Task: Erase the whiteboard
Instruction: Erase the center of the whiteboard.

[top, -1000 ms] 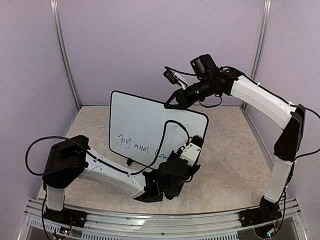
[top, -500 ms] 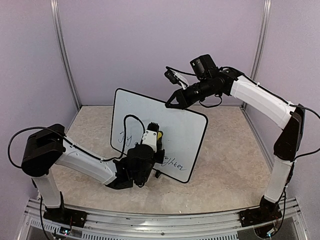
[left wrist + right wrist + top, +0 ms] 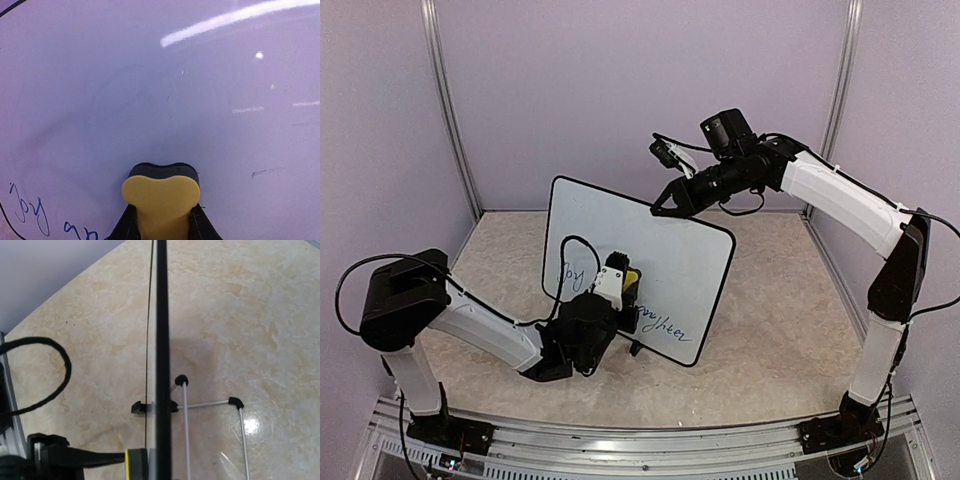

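Observation:
The whiteboard (image 3: 670, 250) stands upright, tilted back on a wire stand (image 3: 210, 404). Blue cursive shows at its lower left (image 3: 570, 272) and lower right (image 3: 665, 325). My left gripper (image 3: 623, 282) is shut on a yellow eraser (image 3: 633, 274) with a black felt face. The eraser (image 3: 161, 192) is pressed flat on the board (image 3: 150, 75), between the two stretches of blue writing (image 3: 30, 216). My right gripper (image 3: 661, 207) is shut on the board's top edge. Its wrist view looks straight down the black frame (image 3: 162, 340).
Pale walls with metal posts (image 3: 448, 110) enclose the marbled tabletop (image 3: 780, 330). A black foot (image 3: 140, 407) of the board rests on the table. The left arm's cable (image 3: 565, 255) loops in front of the board's lower left.
My left gripper swept the eraser leftward across the board's lower part, uncovering the right-hand writing and hiding the middle word. The board shifted slightly. The right arm barely moved.

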Robot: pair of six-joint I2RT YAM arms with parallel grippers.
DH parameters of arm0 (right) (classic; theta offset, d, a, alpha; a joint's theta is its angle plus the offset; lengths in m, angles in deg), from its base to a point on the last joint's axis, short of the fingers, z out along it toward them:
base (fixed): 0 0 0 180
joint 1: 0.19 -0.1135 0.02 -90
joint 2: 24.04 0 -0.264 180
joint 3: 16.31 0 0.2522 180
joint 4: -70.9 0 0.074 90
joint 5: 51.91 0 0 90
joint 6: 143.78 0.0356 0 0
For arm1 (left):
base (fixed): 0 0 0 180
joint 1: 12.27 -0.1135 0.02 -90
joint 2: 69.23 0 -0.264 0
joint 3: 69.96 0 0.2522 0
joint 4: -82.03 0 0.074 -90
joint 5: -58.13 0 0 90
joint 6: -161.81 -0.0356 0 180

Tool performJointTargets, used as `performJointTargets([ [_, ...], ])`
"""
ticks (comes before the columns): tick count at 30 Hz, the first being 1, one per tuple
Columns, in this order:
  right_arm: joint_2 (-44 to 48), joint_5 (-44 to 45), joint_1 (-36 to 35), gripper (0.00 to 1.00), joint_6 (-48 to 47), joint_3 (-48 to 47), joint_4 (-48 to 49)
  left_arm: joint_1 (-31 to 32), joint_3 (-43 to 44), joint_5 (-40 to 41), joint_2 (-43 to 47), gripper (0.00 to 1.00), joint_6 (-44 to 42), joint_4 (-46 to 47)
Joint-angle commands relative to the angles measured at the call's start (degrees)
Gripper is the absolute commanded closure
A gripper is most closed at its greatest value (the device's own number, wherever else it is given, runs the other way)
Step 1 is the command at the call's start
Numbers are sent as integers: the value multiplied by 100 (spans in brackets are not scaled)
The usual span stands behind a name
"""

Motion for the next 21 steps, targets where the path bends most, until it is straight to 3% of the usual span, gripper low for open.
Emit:
performJointTargets([
  [1,-114,-574,-287,100,147,184,-701,-284,-301,-673,24,87,255,-330],
  [15,-9,-633,-294,100,240,181,-889,-1761,-2032,-854,1533,87,444,50],
  [21,117,-536,-306,100,297,189,-945,-2107,-2761,-1670,1899,87,398,1276],
])
